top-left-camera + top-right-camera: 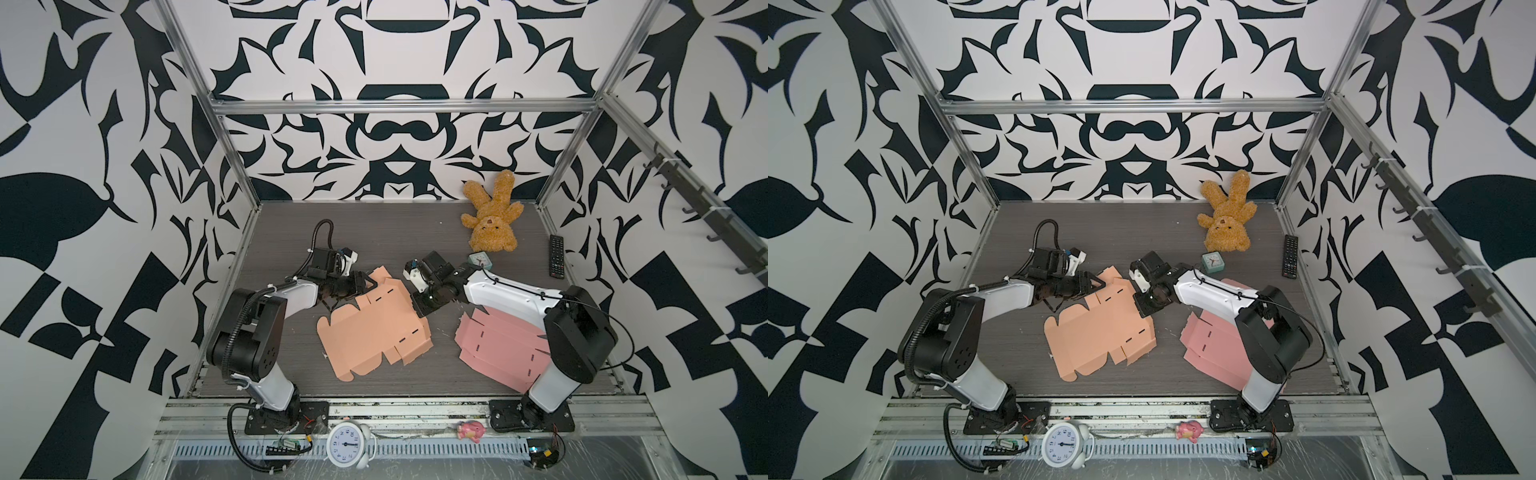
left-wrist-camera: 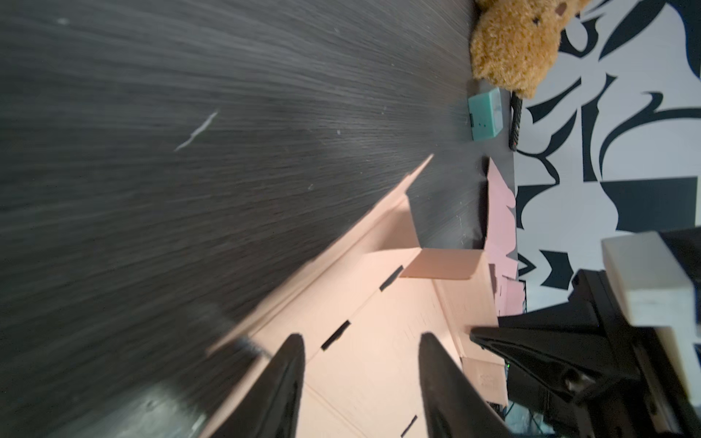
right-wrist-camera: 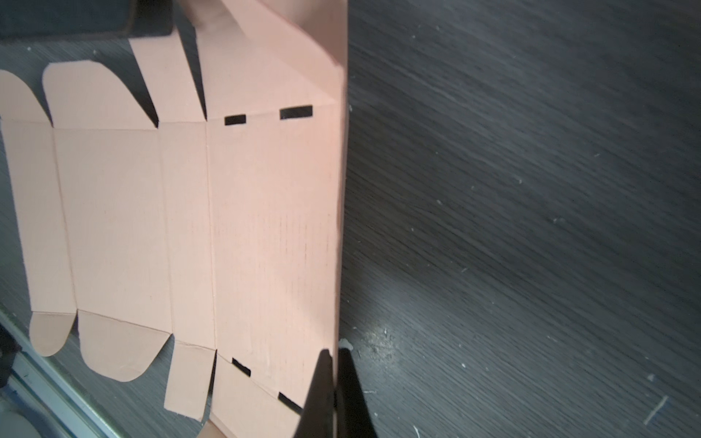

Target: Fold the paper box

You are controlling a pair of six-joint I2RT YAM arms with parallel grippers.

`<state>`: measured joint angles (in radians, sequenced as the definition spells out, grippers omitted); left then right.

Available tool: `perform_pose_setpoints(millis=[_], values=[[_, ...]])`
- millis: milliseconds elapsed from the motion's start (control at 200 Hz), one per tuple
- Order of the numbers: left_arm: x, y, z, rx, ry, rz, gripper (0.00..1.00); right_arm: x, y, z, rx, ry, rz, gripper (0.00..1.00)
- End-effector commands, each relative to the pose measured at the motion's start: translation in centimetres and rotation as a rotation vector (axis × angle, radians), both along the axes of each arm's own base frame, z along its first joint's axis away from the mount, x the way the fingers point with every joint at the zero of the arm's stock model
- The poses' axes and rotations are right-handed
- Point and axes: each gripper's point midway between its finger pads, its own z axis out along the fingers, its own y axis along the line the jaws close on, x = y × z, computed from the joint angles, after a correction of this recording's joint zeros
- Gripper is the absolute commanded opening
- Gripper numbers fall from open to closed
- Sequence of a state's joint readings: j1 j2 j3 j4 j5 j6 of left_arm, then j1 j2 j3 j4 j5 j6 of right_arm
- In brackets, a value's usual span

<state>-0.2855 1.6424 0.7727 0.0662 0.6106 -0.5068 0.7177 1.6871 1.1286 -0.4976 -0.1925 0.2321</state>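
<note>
The paper box (image 1: 374, 328) is a flat peach card blank with slots and flaps, lying mid-table in both top views (image 1: 1100, 332). My left gripper (image 1: 365, 283) hovers at the blank's far-left corner. In the left wrist view it (image 2: 362, 336) stands open, its two dark fingers apart over the card (image 2: 394, 303) and nothing pinched between them. My right gripper (image 1: 419, 307) is at the blank's far-right edge. In the right wrist view it (image 3: 333, 350) is shut on that edge panel of the box (image 3: 265, 227), which stands lifted off the table.
A second, pink card blank (image 1: 498, 345) lies under the right arm. A brown teddy bear (image 1: 492, 216), a small teal clock (image 1: 481, 261) and a black remote (image 1: 557, 255) sit at the back right. A white alarm clock (image 1: 347, 444) and a pink toy (image 1: 469, 430) rest on the front rail.
</note>
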Motion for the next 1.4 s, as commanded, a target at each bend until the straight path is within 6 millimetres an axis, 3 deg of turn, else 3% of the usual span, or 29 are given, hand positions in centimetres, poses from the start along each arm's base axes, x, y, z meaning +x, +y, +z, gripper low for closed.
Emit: perform_pose_setpoints(millis=[0, 180, 375, 805, 1100, 1345, 1395], values=[[-0.9, 1.2, -0.8, 0.058, 0.014, 0.026, 0.59, 0.5, 0.2, 2.5, 0.021, -0.067, 0.012, 0.02], [-1.3, 2.2, -1.2, 0.121, 0.004, 0.045, 0.71, 0.5, 0.3, 2.6, 0.021, -0.069, 0.013, 0.02], [-1.2, 2.8, -1.4, 0.157, -0.012, 0.058, 0.78, 0.5, 0.2, 2.6, 0.019, -0.070, 0.013, 0.02], [-1.1, 2.2, -2.2, 0.140, 0.002, 0.020, 0.79, 0.5, 0.4, 2.7, 0.017, -0.072, 0.016, 0.02], [-1.1, 3.4, -1.9, 0.160, -0.012, 0.078, 0.79, 0.6, 0.6, 2.7, 0.016, -0.071, 0.020, 0.02], [-1.2, 2.1, -2.0, 0.067, 0.015, 0.034, 0.79, 0.4, 0.6, 2.7, 0.014, -0.072, 0.022, 0.02], [-1.3, 1.8, -2.0, 0.053, 0.017, 0.023, 0.75, 0.4, 0.7, 2.7, 0.015, -0.071, 0.022, 0.01]])
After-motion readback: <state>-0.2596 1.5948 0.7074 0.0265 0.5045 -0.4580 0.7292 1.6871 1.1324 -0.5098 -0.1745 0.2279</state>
